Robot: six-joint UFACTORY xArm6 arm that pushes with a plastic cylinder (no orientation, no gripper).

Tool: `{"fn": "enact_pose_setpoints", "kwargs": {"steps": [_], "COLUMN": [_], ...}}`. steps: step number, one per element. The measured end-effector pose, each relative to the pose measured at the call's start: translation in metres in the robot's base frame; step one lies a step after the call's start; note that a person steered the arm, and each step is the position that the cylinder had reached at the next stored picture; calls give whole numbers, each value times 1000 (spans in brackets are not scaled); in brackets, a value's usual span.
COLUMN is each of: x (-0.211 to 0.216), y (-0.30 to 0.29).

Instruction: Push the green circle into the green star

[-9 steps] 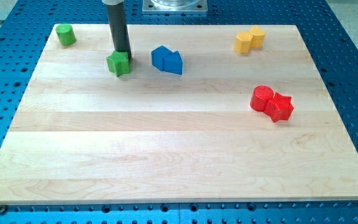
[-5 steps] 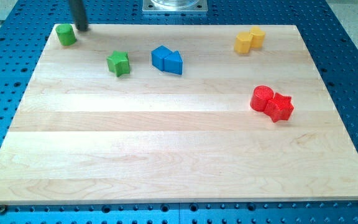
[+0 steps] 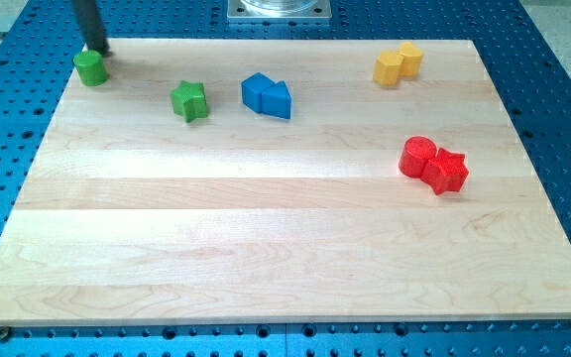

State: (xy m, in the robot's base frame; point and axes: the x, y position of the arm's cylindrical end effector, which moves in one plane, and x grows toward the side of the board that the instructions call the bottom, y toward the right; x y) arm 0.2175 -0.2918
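Wooden board [image 3: 285,228], upper left: my tip [image 3: 97,50] now behind green circle [image 3: 91,67], which slid down-left, away from green star [image 3: 189,100]. No pincer fitted; needs re-approach from far side.

- The rod above my tip [image 3: 98,50] is cut off by the view's top edge.
- Whether my tip touches the green circle [image 3: 90,67] just below it cannot be told.

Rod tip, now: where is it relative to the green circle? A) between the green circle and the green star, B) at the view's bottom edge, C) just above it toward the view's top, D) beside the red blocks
C: my tip sits right at the top edge of the green circle, at the board's top-left corner, with the green star well off to the view's right.
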Motion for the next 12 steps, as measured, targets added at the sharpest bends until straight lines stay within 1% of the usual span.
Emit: {"fn": "enact_pose_setpoints", "kwargs": {"steps": [1, 3, 4, 5, 6, 7, 8, 9, 10, 11, 12], "x": [6, 71, 71, 63, 54, 26, 6, 51, 47, 51, 73], "y": [-11, -9, 50, 54, 14, 28, 88, 139, 140, 109, 110]}}
